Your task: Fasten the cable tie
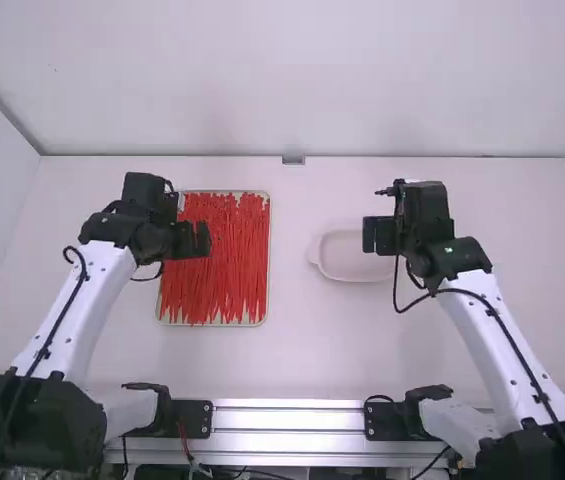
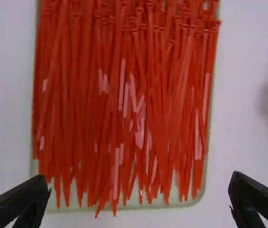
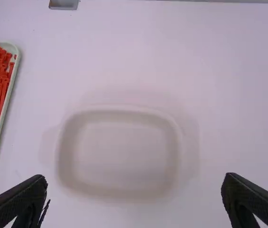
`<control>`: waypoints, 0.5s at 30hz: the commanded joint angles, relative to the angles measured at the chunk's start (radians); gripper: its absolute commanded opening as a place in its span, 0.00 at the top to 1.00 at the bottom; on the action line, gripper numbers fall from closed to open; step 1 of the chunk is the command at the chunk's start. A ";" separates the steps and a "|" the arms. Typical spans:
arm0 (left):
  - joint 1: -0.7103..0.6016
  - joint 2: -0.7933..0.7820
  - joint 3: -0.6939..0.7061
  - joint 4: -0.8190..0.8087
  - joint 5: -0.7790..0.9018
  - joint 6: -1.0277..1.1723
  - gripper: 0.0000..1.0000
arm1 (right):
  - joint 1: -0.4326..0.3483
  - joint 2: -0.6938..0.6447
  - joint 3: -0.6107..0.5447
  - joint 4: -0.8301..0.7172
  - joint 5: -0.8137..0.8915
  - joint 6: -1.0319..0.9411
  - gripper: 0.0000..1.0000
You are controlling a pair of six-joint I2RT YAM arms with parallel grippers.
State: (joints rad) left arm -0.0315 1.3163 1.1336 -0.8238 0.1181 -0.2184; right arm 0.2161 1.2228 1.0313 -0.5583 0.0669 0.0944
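White table [image 1: 522, 220]: a tray [image 1: 212, 323] heaped with red cable ties [image 1: 232, 260] lies left of the middle. A white dish [image 1: 337, 260] sits near it, not touching. Left gripper [image 1: 194, 241] hovers over the tray's left part. Right gripper [image 1: 377, 235] hangs over the dish's right end.

A robotics lab cell: a white worktop [image 1: 292, 345] boxed in by plain white walls [image 1: 292, 70], the left arm [image 1: 72, 310] and right arm [image 1: 497, 335] mounted on an aluminium rail [image 1: 282, 415] at the worktop's near edge.
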 commanded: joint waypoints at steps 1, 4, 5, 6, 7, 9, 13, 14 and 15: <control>-0.009 0.004 0.027 -0.007 -0.030 -0.021 0.01 | 0.007 0.006 0.035 -0.005 0.009 0.003 0.02; -0.008 0.004 0.027 -0.012 -0.031 -0.021 0.01 | 0.008 0.006 0.035 -0.004 0.009 0.003 0.02; -0.008 0.004 0.026 -0.014 -0.031 -0.020 0.01 | 0.008 0.006 0.035 -0.004 0.009 0.003 0.02; -0.008 0.004 0.027 -0.014 -0.030 -0.020 0.01 | 0.007 0.006 0.035 -0.004 0.009 0.003 0.02; -0.008 0.004 0.026 -0.014 -0.030 -0.020 0.01 | 0.007 0.006 0.035 -0.004 0.009 0.003 0.02; -0.009 0.004 0.026 -0.014 -0.030 -0.021 0.00 | 0.007 0.006 0.035 -0.004 0.009 0.003 0.02; -0.008 0.004 0.026 -0.014 -0.030 -0.021 0.01 | 0.007 0.006 0.035 -0.004 0.010 0.003 0.02; -0.008 0.004 0.026 -0.013 -0.030 -0.021 0.01 | 0.007 0.006 0.035 -0.003 0.009 0.003 0.02; -0.009 0.004 0.026 -0.012 -0.030 -0.021 0.01 | 0.007 0.006 0.035 -0.003 0.010 0.003 0.02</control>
State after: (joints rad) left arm -0.0315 1.3163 1.1339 -0.8337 0.0986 -0.2298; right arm 0.2169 1.2232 1.0313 -0.5602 0.0673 0.0975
